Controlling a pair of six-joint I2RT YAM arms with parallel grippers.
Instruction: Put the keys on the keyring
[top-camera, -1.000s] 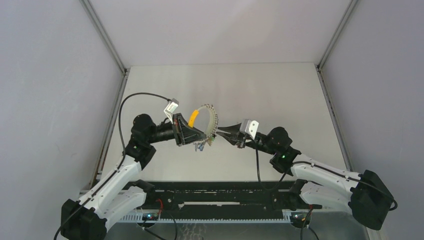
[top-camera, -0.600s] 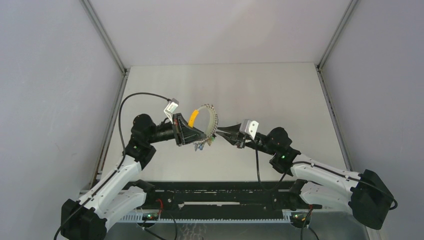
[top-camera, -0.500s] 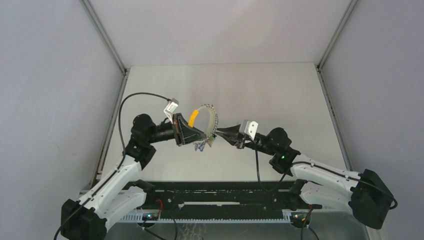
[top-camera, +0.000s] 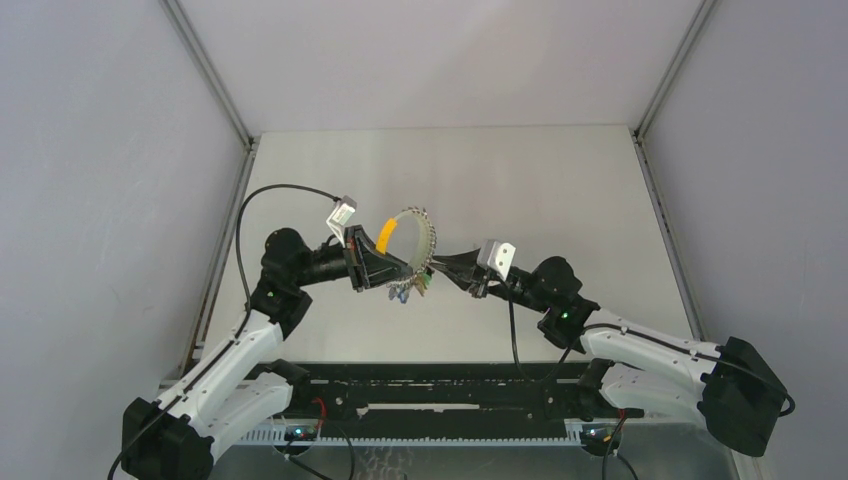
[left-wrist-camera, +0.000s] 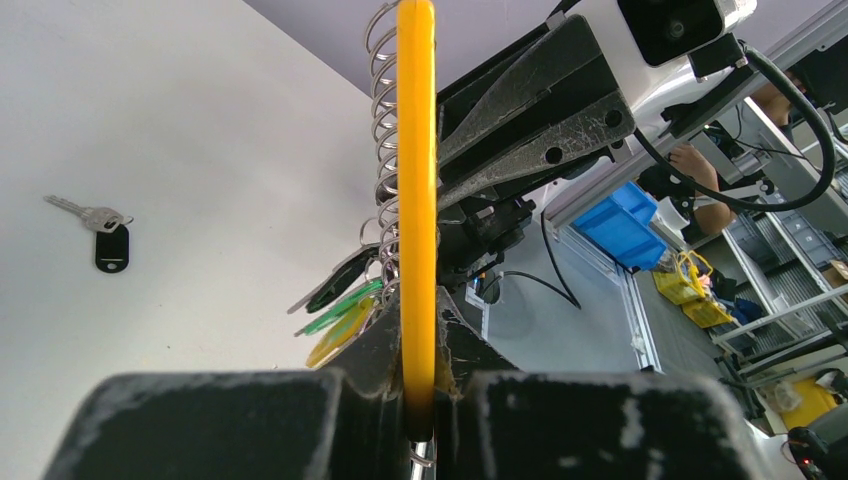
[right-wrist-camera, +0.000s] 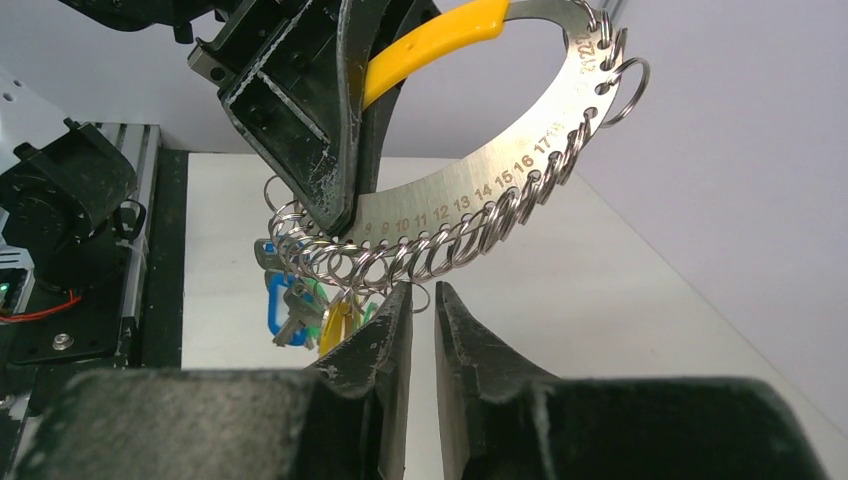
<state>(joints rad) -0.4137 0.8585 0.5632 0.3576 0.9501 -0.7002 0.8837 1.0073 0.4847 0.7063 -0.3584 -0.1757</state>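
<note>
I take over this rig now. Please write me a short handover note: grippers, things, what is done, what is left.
Left gripper: shut on the yellow band of the numbered silvery steel keyring, held above the white table.
Right gripper: jaws nearly together at the keyring's small split rings, grip unclear.
Small black-headed silver key: lies loose on the table.
Done: keyring held up.
Left: fetch key, thread it on.

left arm (top-camera: 232, 352), right arm (top-camera: 640, 346): white links, black joints | cable (top-camera: 285, 187): black | wrist camera (top-camera: 498, 254): white | right gripper (right-wrist-camera: 421, 291): black, scuffed
</note>
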